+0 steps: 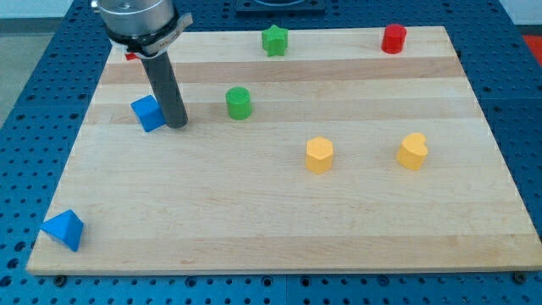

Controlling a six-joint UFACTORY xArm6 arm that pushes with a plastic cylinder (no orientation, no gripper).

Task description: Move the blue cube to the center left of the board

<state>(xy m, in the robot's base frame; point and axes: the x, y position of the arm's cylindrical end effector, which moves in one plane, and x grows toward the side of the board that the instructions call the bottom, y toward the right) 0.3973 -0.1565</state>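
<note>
Looking at the blue cube [147, 113], it sits near the table [271, 229] left edge, touching my tip [178, 125] on its right. Seems light, hard, slidey; I'd push a flat face. No pincer here, nothing held. A red block [131, 56] hides behind the rod.

lane: bare board [212, 220] below blue cube [147, 113] | obstacle: blue triangular block [64, 230], bottom-left corner
</note>
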